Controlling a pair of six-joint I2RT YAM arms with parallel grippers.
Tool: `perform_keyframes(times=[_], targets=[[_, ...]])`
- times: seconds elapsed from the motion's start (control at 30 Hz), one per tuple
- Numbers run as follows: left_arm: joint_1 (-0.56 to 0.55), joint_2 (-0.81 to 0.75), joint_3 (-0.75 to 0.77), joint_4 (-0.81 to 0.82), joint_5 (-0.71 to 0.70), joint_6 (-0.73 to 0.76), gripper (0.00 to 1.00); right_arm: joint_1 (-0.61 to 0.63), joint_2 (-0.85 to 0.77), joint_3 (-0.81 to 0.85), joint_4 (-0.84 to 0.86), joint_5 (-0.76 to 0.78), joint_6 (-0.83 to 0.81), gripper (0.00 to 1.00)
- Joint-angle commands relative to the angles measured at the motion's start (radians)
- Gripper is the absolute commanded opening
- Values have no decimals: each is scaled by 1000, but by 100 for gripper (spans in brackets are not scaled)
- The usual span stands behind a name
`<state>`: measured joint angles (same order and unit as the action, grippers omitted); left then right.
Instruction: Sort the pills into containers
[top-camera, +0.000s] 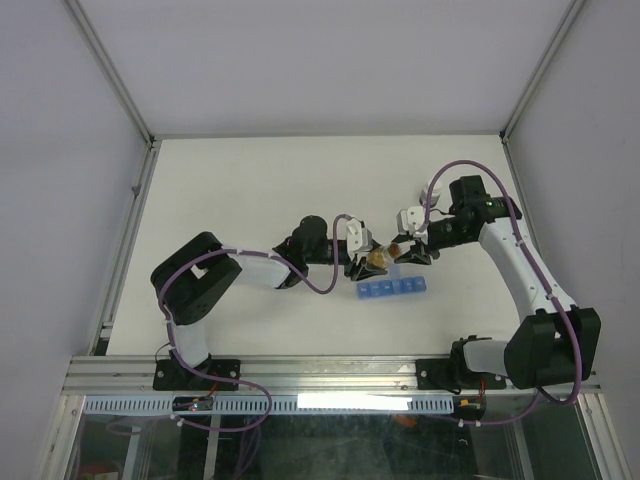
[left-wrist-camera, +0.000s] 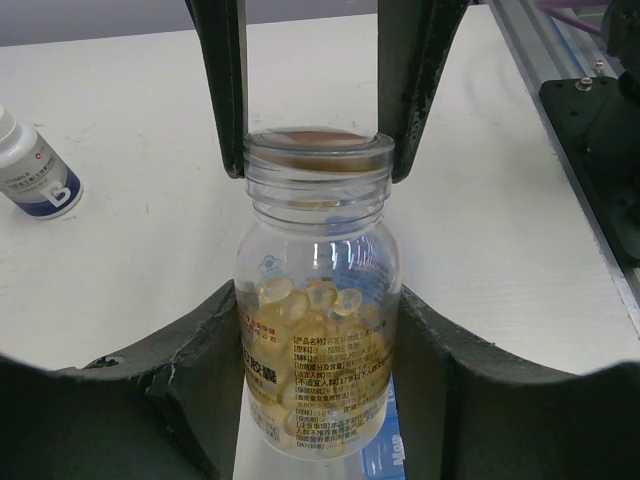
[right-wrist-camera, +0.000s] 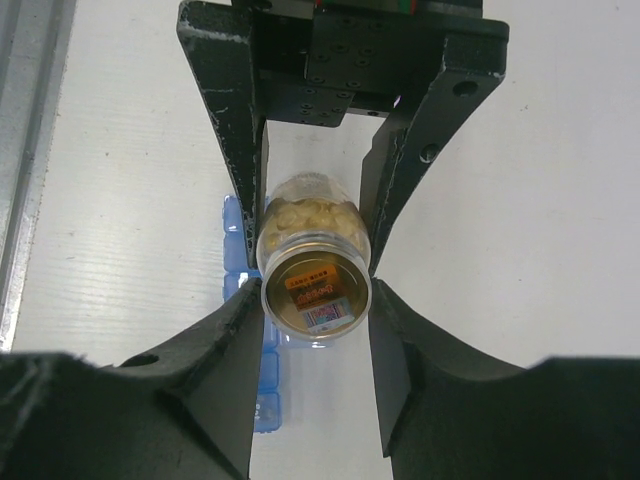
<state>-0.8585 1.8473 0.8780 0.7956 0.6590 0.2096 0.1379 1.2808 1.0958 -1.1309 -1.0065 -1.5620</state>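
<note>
A clear bottle (left-wrist-camera: 318, 250), about half full of yellowish pills (left-wrist-camera: 305, 300), hangs well above the table between both arms. My left gripper (left-wrist-camera: 318, 335) is shut on its labelled body, a finger pressing each side. My right gripper (right-wrist-camera: 315, 300) is shut on the bottle's lid, and its fingers (left-wrist-camera: 405, 100) reach down to the rim in the left wrist view. In the top view the two grippers meet at the bottle (top-camera: 378, 258). The containers, a blue pill organizer (top-camera: 393, 290), lie on the table right below it, partly hidden (right-wrist-camera: 238, 270).
A small white-capped bottle with a dark band (left-wrist-camera: 35, 172) lies on the table beyond the held bottle, off to the left in the left wrist view. The aluminium frame rail (top-camera: 330, 372) runs along the near edge by the arm bases.
</note>
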Motion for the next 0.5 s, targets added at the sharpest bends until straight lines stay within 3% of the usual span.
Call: perform_keyframes(times=[0.0,0.1,0.3,0.4,0.47], targets=[[9,-45,-13,38,-4,20,0,-9,-38,-2,-1,32,-67,24],[9,-43,-11,39,0,20,0,-9,-36,3,-32,31,-148,25],[9,-43,-11,36,3,23,0,-8,5,45,-236,11,-501,33],[10,-44,-13,36,0,25,0,-13,20,68,-236,17,-462,34],[12,-46,-18,38,-5,25,0,-40,13,77,-179,-2,-330,33]])
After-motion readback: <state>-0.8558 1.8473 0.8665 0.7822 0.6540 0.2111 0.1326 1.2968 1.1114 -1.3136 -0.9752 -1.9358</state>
